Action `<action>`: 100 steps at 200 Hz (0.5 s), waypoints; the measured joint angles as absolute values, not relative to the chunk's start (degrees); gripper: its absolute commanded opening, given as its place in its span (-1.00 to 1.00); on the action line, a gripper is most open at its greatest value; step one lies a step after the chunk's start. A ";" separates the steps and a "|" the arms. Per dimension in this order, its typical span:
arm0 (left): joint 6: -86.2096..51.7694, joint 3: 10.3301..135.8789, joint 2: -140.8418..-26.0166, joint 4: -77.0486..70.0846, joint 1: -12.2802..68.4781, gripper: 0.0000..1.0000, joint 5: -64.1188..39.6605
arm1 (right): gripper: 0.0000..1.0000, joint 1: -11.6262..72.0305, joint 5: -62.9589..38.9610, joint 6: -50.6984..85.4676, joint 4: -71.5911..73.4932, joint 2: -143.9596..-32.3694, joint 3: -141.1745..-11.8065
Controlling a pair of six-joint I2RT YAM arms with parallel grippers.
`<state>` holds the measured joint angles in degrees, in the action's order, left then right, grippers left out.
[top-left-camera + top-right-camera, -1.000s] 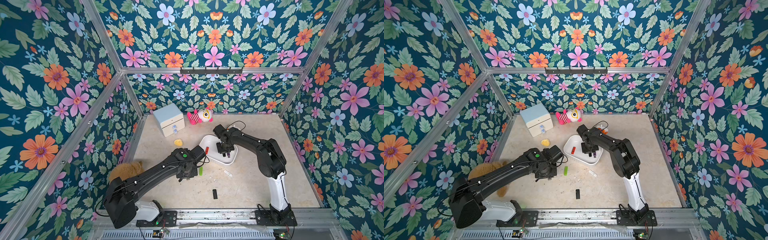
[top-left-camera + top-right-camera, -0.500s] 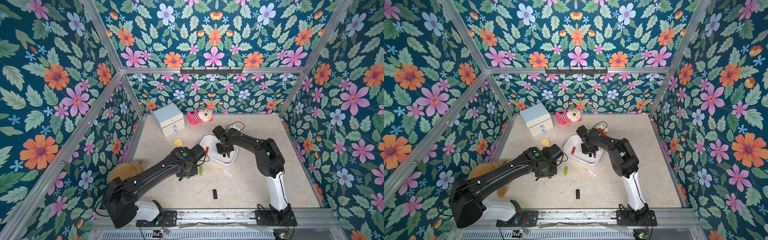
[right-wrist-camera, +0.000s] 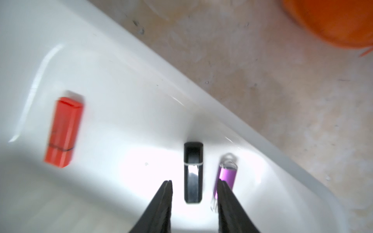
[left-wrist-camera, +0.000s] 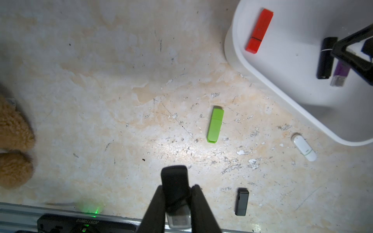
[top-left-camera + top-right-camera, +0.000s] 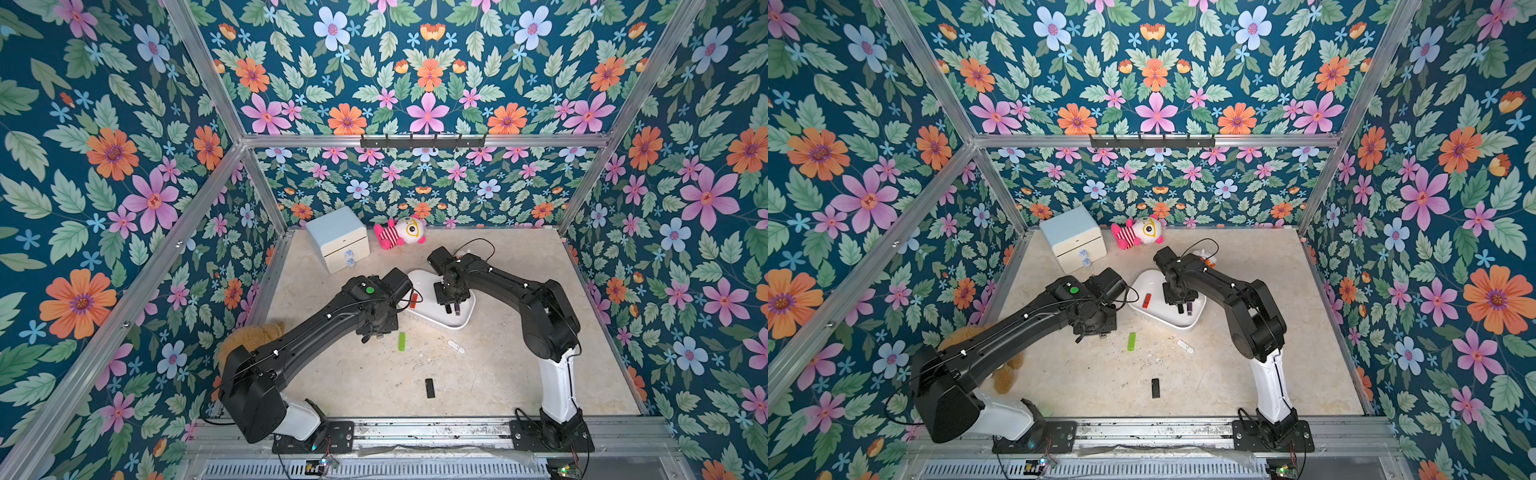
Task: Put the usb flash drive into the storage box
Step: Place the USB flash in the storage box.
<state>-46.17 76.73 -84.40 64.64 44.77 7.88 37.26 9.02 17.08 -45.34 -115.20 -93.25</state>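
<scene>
The white storage box (image 5: 465, 318) lies mid-table. My right gripper (image 3: 194, 187) hangs open just above its floor. A black usb flash drive (image 3: 193, 171) lies loose between the fingers, beside a purple drive (image 3: 226, 175). A red drive (image 3: 64, 129) lies further along the box. My left gripper (image 4: 175, 193) hovers over the table left of the box, shut on a black flash drive with a silver plug (image 4: 174, 181). On the table lie a green drive (image 5: 401, 341), a white drive (image 5: 456, 346) and a black drive (image 5: 430, 387).
A pale-blue-topped mini drawer cabinet (image 5: 338, 239) and a pink striped plush toy (image 5: 399, 232) stand at the back. A brown teddy (image 5: 253, 336) lies by the left wall under my left arm. A small orange toy (image 5: 1204, 255) sits behind my right arm.
My right gripper has opened over the box, and the black drive it carried now lies free on the box floor. My left arm has moved toward the back of the table.
</scene>
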 measured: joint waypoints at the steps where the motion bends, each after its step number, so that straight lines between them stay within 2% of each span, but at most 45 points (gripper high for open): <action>1: -46.06 76.90 -84.51 64.69 44.71 -1.00 7.90 | -0.14 37.26 9.06 17.12 -45.32 -114.89 -93.25; 46: -39.11 85.95 -91.92 64.93 41.63 -1.00 7.86 | -0.10 37.23 12.03 19.75 -48.03 -103.57 -91.35; 100: -31.42 99.48 -105.91 62.54 40.51 -1.00 5.91 | -0.04 37.26 14.11 25.56 -51.31 -88.47 -77.08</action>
